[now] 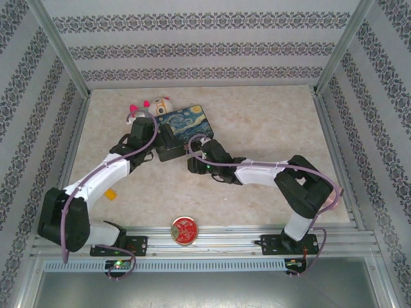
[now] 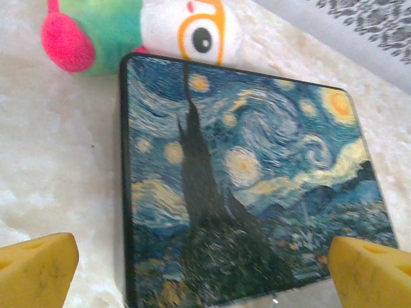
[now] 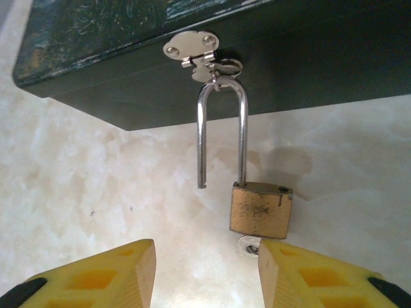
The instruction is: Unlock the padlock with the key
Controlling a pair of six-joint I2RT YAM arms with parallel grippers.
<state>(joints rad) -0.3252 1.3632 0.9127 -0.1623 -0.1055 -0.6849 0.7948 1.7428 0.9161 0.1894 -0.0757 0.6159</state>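
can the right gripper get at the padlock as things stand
Probably yes: the padlock lies just ahead of the right gripper, whose jaws stand apart, with bare table between. Its shackle is hooked through the hasp of the box.

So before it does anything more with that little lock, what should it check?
1. Padlock unlocked: ok, one leg of the shackle hangs free of the body.
2. Padlock off the hasp: not ok, the shackle is hooked through it.
3. Key seated in the lock: cannot tell, a silvery bit shows under the body.
4. Right hand clear of the padlock: ok, spread, gripping nothing.
5. Left hand open over the box: ok.
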